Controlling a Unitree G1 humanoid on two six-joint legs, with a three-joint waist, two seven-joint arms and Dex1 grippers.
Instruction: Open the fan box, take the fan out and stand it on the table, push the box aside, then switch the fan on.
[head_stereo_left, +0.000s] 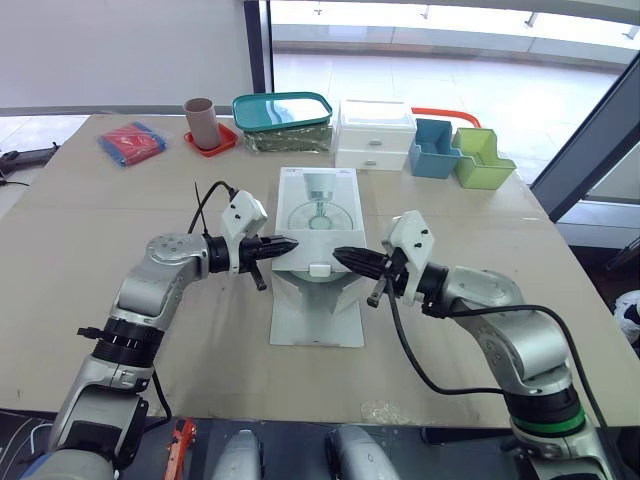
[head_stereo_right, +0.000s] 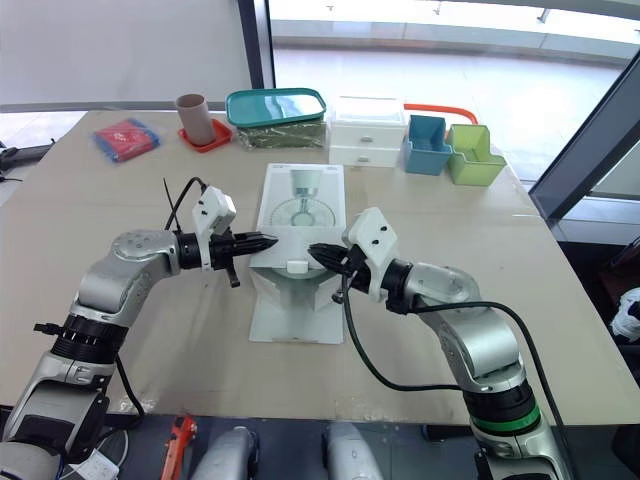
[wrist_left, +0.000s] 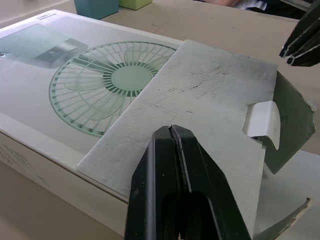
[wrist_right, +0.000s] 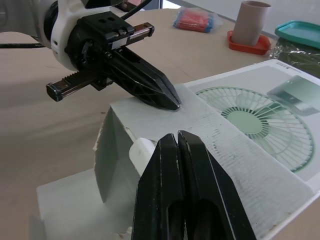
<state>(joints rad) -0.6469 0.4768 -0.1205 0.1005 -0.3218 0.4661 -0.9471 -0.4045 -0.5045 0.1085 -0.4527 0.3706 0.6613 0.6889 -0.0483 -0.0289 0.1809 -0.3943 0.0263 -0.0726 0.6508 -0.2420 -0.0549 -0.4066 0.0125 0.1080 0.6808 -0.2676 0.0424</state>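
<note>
While the white cardboard fan box (head_stereo_left: 318, 212) lies flat on the beige table (head_stereo_left: 120, 230), its folded-back grey flap (wrist_left: 200, 100) is flanked by left gripper (head_stereo_left: 290, 243) and right gripper (head_stereo_left: 341, 256) — both pressed together; unheld, it could be sprung shut.

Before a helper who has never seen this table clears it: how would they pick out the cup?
Follow the far edge of the table, behind the fan box. Between a red packet and a teal-lidded tub stands the cup, on a red coaster: the only tall, brown cylinder there.
</note>
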